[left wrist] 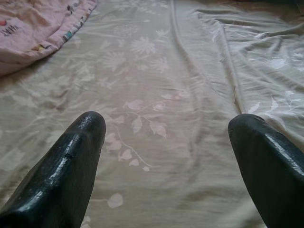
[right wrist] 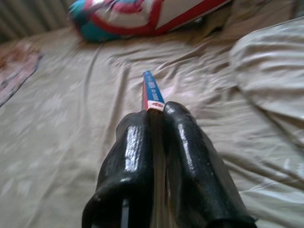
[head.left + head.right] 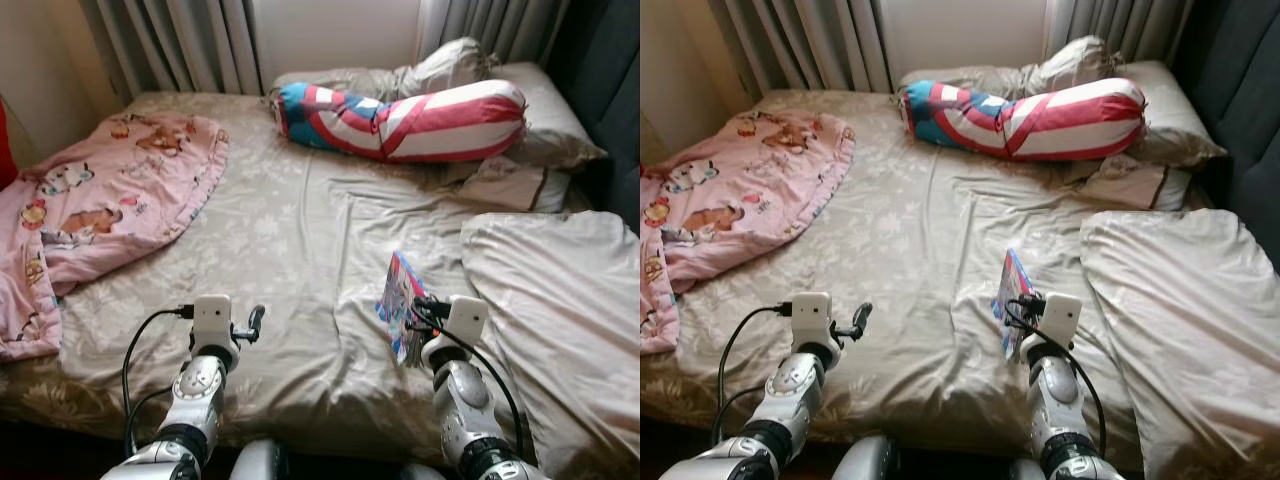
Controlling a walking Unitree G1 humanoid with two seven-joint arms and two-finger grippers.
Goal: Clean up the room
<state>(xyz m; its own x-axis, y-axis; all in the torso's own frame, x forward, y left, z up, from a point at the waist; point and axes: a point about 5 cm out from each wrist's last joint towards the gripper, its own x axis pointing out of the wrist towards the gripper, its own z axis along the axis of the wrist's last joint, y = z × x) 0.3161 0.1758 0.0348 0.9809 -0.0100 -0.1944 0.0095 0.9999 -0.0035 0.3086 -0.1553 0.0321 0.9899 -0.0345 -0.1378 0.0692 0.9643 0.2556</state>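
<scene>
Pinching thin, colourful paperback book edge-on above beige floral bed sheet: right gripper, fingers pressed together on it. Left gripper spread, empty. Risk: shallow hold, book pivoting or slipping out.

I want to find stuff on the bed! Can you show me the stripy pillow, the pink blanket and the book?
stripy pillow (image 3: pixel 420 120): left eye view, on its red and white middle.
pink blanket (image 3: pixel 100 190): left eye view, on its printed top side.
book (image 3: pixel 400 300): left eye view, on its colourful cover, beside the right gripper (image 3: pixel 424 308).
</scene>
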